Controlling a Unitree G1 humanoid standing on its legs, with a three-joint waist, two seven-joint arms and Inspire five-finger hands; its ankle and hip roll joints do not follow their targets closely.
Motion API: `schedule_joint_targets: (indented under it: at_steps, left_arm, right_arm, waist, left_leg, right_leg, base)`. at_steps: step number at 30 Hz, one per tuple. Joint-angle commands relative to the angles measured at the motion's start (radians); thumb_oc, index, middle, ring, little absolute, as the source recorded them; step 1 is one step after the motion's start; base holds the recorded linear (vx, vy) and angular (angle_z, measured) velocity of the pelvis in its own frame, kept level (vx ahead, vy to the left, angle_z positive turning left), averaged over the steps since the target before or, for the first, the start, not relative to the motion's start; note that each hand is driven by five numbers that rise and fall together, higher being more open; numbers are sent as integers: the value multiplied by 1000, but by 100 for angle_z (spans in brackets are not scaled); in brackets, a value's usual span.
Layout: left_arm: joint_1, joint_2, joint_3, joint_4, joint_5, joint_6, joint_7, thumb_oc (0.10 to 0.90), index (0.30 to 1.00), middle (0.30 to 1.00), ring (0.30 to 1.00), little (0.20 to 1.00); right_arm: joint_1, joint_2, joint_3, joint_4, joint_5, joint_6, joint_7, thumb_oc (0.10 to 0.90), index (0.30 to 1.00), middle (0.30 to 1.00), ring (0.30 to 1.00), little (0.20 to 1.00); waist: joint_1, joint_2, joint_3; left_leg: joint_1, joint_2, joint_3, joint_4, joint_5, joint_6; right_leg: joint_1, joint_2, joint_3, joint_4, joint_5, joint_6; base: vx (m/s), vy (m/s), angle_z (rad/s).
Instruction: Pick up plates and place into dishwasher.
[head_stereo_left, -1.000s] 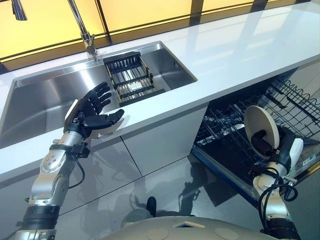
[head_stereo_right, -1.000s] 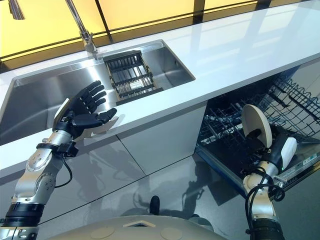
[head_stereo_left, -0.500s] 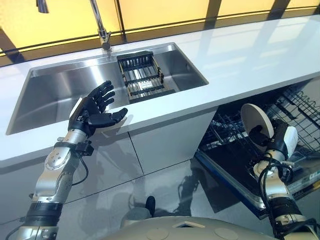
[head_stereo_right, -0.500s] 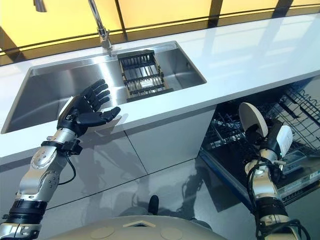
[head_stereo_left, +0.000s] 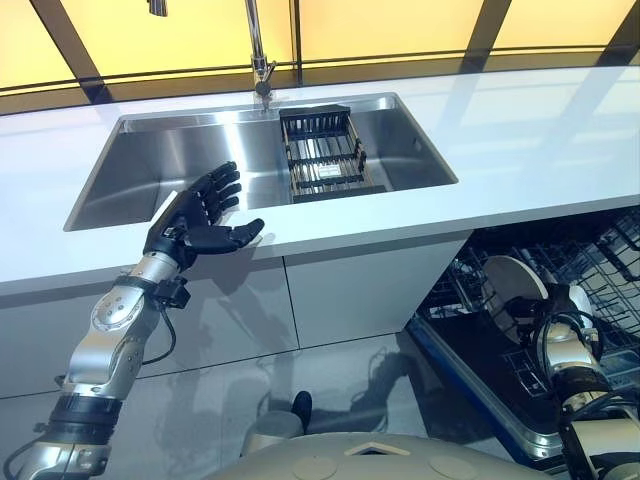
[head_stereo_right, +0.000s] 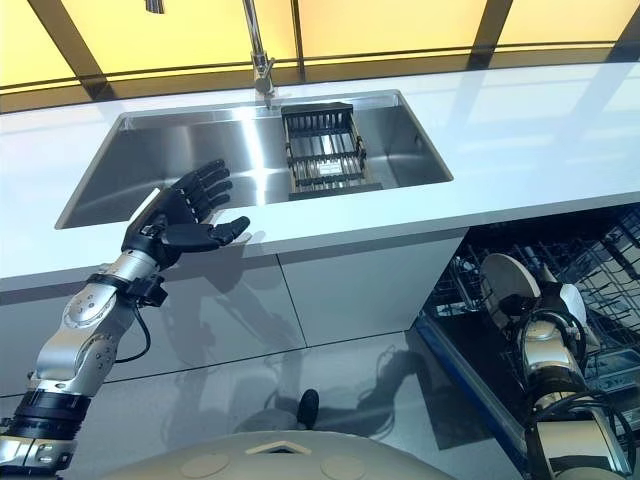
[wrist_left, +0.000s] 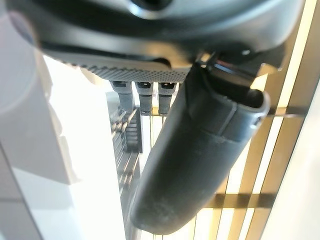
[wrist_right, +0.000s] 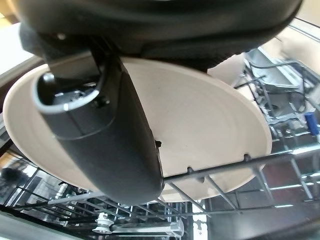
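A: Right hand (wrist_right: 105, 145), what do I have?

B: I see my thumb pressed across the face of the plate (wrist_right: 200, 130), so the hand is clamped on it. The other fingers sit behind the plate, out of sight. The plate stands on edge, cream coloured, with its lower rim down among the wire tines of the dishwasher rack (wrist_right: 210, 187). From the wrist view I can't tell if it rests on the tines or just hangs between them.

A: And from the head?

B: Same plate (head_stereo_left: 512, 283) upright at the near left part of the rack (head_stereo_right: 600, 270), my right hand (head_stereo_right: 545, 325) just to the right of it. The rack is pulled out under the counter (head_stereo_left: 540, 140), dark wire, more tines running off past the fingertips to the right.

A: Left hand?

B: Left hand (head_stereo_left: 195, 220) is up in front of the counter edge, palm facing right, fingers (head_stereo_left: 222, 185) spread apart and straight, thumb (wrist_left: 195, 165) sticking out to the side. It holds nothing. Nothing touches it.

A: What lies past those fingers?

B: The steel sink (head_stereo_left: 150, 170), sunk in the counter. A dark slotted rack insert (head_stereo_left: 325, 155) sits in the sink's right end, well beyond the fingertips. The tap (head_stereo_right: 258, 50) rises behind the sink, just behind that insert. The wrist view shows the insert's slats (wrist_left: 125, 140) past the fingertips too.

A: Any other plates?

B: None I can make out in the sink or on the counter.
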Motion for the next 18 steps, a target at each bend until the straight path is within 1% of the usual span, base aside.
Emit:
schedule_joint_targets:
  at_steps: [1, 2, 3, 4, 6, 8, 9, 12, 13, 15, 18]
  left_arm:
    - [-145, 13, -1, -28, 14, -82, -2, 800, 900, 900, 900, 900]
    - [-138, 8, 2, -26, 19, -89, -4, 800, 900, 900, 900, 900]
    - [-131, 0, 5, -26, 25, -94, -4, 800, 900, 900, 900, 900]
    - [-128, -5, 7, -25, 31, -95, -4, 800, 900, 900, 900, 900]
    - [-118, -12, 14, -18, 35, -105, -7, 800, 900, 900, 900, 900]
    - [-105, -20, 31, -10, 39, -113, -17, 800, 900, 900, 900, 900]
    - [-104, -20, 33, -7, 39, -114, -18, 800, 900, 900, 900, 900]
    - [-100, -21, 32, -11, 38, -112, -12, 800, 900, 900, 900, 900]
    - [-99, -21, 32, -10, 37, -114, -13, 800, 900, 900, 900, 900]
    - [-95, -22, 32, -6, 37, -117, -17, 800, 900, 900, 900, 900]
    - [-92, -20, 35, -8, 32, -116, -20, 800, 900, 900, 900, 900]
  right_arm:
    - [-48, -15, 67, -109, 67, -33, -62, 800, 900, 900, 900, 900]
    - [-36, -5, 59, -171, 73, -38, -102, 800, 900, 900, 900, 900]
    - [-25, 4, 45, -219, 63, -69, -141, 800, 900, 900, 900, 900]
    - [-14, 12, 29, -261, 55, -85, -163, 800, 900, 900, 900, 900]
    - [6, 21, 2, -347, 39, -102, -187, 800, 900, 900, 900, 900]
    - [37, 33, -37, -454, 20, -137, -197, 800, 900, 900, 900, 900]
    - [43, 35, -45, -480, 16, -140, -197, 800, 900, 900, 900, 900]
    - [49, 33, -71, -567, -11, -188, -243, 800, 900, 900, 900, 900]
    - [51, 35, -79, -586, -20, -196, -256, 800, 900, 900, 900, 900]
    - [58, 38, -100, -618, -48, -232, -291, 800, 900, 900, 900, 900]
    - [74, 44, -128, -649, -75, -248, -319, 800, 900, 900, 900, 900]
  waist:
    - [13, -9, -46]
    - [8, -8, -44]
    - [1, -6, -42]
    - [-3, -6, -42]
    - [-14, -4, -41]
    - [-32, -4, -42]
    - [-36, -4, -42]
    - [-54, -5, -45]
    - [-58, -5, -46]
    - [-68, -4, -46]
    - [-80, -4, -48]
  left_leg:
    - [99, -30, 42, 15, -210, -19]
    - [101, -30, 44, 15, -212, -18]
    - [103, -30, 46, 14, -213, -16]
    - [104, -30, 49, 14, -215, -15]
    - [107, -30, 56, 13, -217, -12]
    - [112, -30, 66, 12, -221, -9]
    - [114, -29, 70, 12, -222, -8]
    - [120, -27, 85, 10, -226, -5]
    - [121, -26, 90, 10, -227, -4]
    - [125, -25, 100, 10, -230, -3]
    - [128, -24, 111, 10, -233, -1]
  right_leg:
    - [-88, 14, -8, 30, -5, 2]
    - [-89, 14, -5, 32, -5, 2]
    - [-90, 15, 1, 32, -5, 3]
    - [-91, 15, 5, 33, -4, 4]
    - [-92, 16, 14, 33, -4, 5]
    - [-95, 17, 30, 33, -3, 9]
    - [-96, 18, 35, 33, -3, 10]
    - [-95, 21, 53, 27, 1, 12]
    - [-95, 21, 57, 27, 1, 13]
    - [-96, 23, 68, 26, 3, 14]
    - [-98, 25, 82, 26, 4, 17]
  base:
    - [0, 0, 0]
    - [0, 0, 0]
    - [0, 0, 0]
    - [4, 14, -3]
    - [3, 5, -2]
    - [4, 4, -2]
    - [8, 7, -11]
    - [7, 3, -17]
    - [3, 0, -15]
    - [5, -3, -18]
    - [4, -4, -13]
